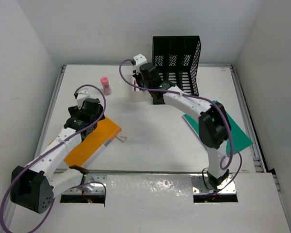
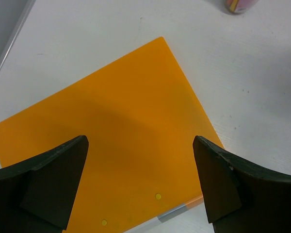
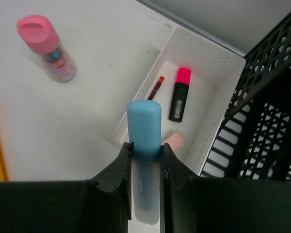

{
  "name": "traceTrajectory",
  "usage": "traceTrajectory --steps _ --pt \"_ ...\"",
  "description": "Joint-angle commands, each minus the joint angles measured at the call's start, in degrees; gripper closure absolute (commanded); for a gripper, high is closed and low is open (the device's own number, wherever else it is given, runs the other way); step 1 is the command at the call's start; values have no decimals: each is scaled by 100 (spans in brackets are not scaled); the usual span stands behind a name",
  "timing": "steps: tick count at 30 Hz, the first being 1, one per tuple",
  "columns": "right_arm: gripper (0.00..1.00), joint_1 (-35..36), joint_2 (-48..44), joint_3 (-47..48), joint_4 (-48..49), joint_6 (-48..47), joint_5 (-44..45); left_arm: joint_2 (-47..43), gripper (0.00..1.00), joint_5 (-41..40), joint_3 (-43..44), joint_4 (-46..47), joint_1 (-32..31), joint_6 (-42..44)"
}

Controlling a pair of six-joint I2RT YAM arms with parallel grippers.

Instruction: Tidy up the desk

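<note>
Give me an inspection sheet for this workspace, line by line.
Surface: white desk, metal rails along its edges.
Job's things: orange folder on the left; green folder on the right; white box holding a pink highlighter and a red pen; black mesh rack at the back.
Clutter: pink-capped bottle standing loose.
Grippers: left gripper open above the orange folder; right gripper shut on a blue-capped marker by the box.
Cables: purple cable looped along each arm.
Surroundings: white walls; nothing else seen.
</note>
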Motion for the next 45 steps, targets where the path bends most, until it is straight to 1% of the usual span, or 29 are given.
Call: traceTrajectory --steps 1,4,9,11,13,15,16,17,18,20,21,22,25,27,28,30,31,33,34,35,36,37,38,39,41,42,44,45 --pt "100 -134 367 717 443 -715 -156 6 14 -123 -3 69 -70 -31" --pt "100 -196 605 981 830 -777 -42 15 14 -167 -3 42 -70 -39" --pt "100 -240 1105 1123 1349 -1032 467 33 14 -220 6 7 -70 -66" --pt "100 -293 1264 1245 1376 -927 582 24 14 -246 6 -19 -70 -74" --pt "100 -337 1474 1403 1245 -621 652 33 14 -281 -3 -28 -79 -74" --pt "100 -345 1563 1387 1227 -435 749 42 14 -290 6 -28 -70 -74" --pt "98 -345 1625 1352 1227 -347 888 50 14 -299 -3 -19 -70 -74" --pt "93 -345 1643 1308 1253 -242 959 59 14 -299 -3 -19 -70 -74" --pt "83 -345 1651 1212 1340 -241 1021 59 14 -308 6 -19 -70 -74" --pt "69 -345 1669 1175 1394 -345 1101 77 14 -308 6 -28 -70 -74" --pt "59 -345 1660 1210 1394 -398 1118 77 14 -308 6 -28 -70 -74" --pt "54 -345 1599 1254 1420 -469 1118 77 14 -299 6 -28 -70 -74" --pt "44 -337 1328 1395 1455 -767 996 94 14 -273 -3 -2 -70 -66" --pt "34 -345 1029 1474 1412 -1066 672 103 14 -238 6 -2 -70 -57" --pt "34 -345 1028 1474 1351 -1067 670 112 14 -229 6 -2 -79 -57" --pt "33 -337 660 1457 1010 -1050 547 121 14 -185 6 16 -70 -39" --pt "33 -345 502 1378 868 -893 469 121 13 -141 6 25 -70 -31" --pt "33 -337 -17 975 421 -542 4 147 13 34 6 86 -70 22" --pt "32 -328 -210 747 201 -157 -233 208 13 52 32 69 -70 -4" --pt "32 -302 -568 240 77 47 -470 235 13 61 102 51 -70 -91" --pt "32 -267 -755 -52 -64 223 -899 261 13 96 137 -1 -70 -144" --pt "32 -232 -913 -386 -83 512 -1138 253 13 148 181 -19 -70 -223" --pt "32 -109 -1185 -1033 -65 637 -1341 253 13 245 225 -28 -70 -346" --pt "32 -39 -1292 -1309 -56 734 -1577 218 13 524 243 -11 -79 -399" --pt "32 234 -1415 -2002 -100 971 -1772 209 13 746 252 112 -79 -539" --pt "32 322 -1477 -2171 -126 1050 -1921 209 13 755 287 121 -70 -601" --pt "33 558 -1538 -2636 -109 1192 -2028 235 13 581 444 296 -70 -724" --pt "33 621 -1582 -2770 -74 1209 -2037 252 13 371 515 419 -70 -725"
